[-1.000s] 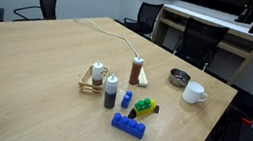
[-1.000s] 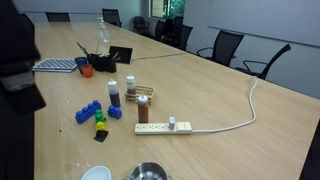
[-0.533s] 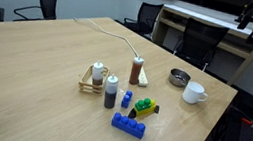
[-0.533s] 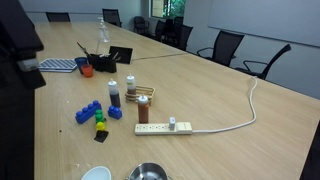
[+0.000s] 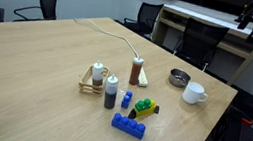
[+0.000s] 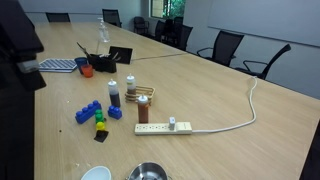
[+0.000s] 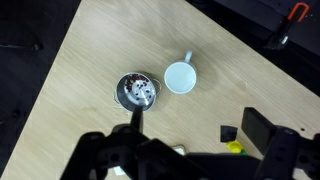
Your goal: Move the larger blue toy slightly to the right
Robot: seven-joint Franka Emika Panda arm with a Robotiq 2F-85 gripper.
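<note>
The long wooden table [image 5: 37,57] carries everything, and the clutter is gathered toward one end, I judge so that it sits within my reach. I hang high over that end, my gripper [image 7: 175,145] looking straight down. My jaws stand wide apart with nothing between them, which suits an approach not yet begun.

At the centre of the wrist view are the white mug [image 7: 180,77] and, just beside it, the metal bowl [image 7: 135,90], so I am over the wrong things. The larger blue toy [image 5: 127,125] lies flat, studs up, at lower centre in an exterior view, near the table edge and outside my wrist view.

The green-and-yellow toy [image 5: 144,108] sits just above it in the frame, so I judge a top-down pinch across its narrow width safest. The small blue block [image 5: 126,99] stands nearby.
</note>
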